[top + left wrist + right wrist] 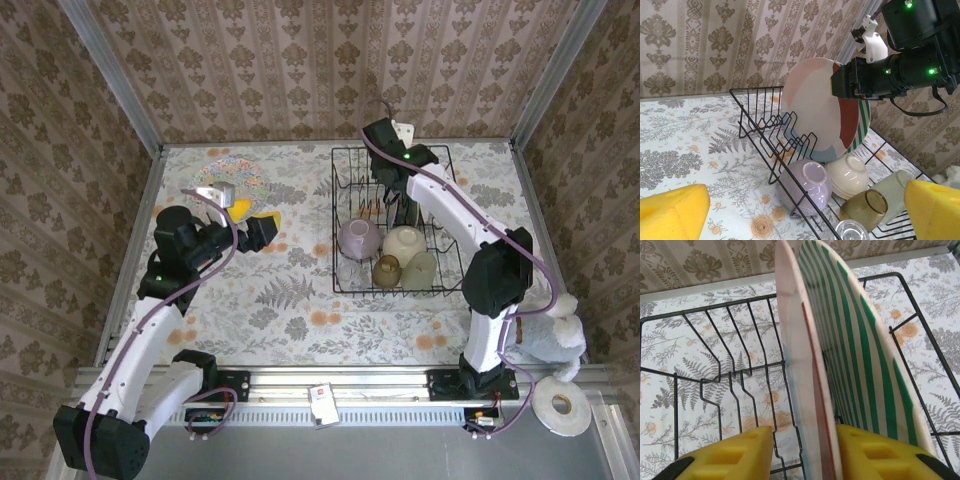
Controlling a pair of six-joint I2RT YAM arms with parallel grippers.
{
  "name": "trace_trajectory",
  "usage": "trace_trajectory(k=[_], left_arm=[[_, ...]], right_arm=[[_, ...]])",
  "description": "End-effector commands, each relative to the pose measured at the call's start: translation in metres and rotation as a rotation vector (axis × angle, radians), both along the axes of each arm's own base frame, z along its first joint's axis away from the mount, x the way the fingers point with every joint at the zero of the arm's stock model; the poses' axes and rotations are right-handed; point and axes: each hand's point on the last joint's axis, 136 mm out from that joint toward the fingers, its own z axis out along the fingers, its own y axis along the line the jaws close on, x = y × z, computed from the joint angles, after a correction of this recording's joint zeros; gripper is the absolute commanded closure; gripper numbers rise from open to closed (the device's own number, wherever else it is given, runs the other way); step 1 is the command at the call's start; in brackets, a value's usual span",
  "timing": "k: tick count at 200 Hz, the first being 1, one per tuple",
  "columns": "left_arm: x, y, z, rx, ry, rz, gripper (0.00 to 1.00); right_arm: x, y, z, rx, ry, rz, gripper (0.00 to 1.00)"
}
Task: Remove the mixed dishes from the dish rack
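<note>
We find the right end effector (800, 452), far nearer than the wide-open, empty left end effector (255, 216), half-open astride the pastel plate (792, 340) standing on edge in the dish rack (676, 410), its rim running straight ahead between the pads (725, 457), one pad not yet touching.

Grey-white plush toy (548, 335) on table's front right corner, tape roll (559, 404) just below it; fern-print tablecloth (290, 300); damask wallpaper (300, 70).

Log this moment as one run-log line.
right end effector: open, astride pastel plate in dish rack | left end effector: open, empty, over table | striped plate: racked alongside
</note>
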Motion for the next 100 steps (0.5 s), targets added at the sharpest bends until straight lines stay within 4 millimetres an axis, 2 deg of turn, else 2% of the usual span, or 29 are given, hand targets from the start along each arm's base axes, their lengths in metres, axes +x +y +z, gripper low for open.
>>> trace_trajectory(k=[1, 32, 100], left_arm=[[-0.0061, -0.0023, 0.007, 0.003, -0.054, -0.024, 0.0], [-0.0062, -0.0021, 0.0072, 0.003, -0.056, -0.023, 0.0], [-0.0056, -0.0018, 0.0061, 0.003, -0.052, -0.02, 0.0]], right_arm=[[0.0045, -0.0131, 0.0092, -0.06, -0.005, -0.022, 0.65], [0.0085, -0.017, 0.0102, -0.059, -0.004, -0.022, 0.67], [0.0128, -0.0138, 0.0077, -0.048, 0.005, -0.003, 0.84]])
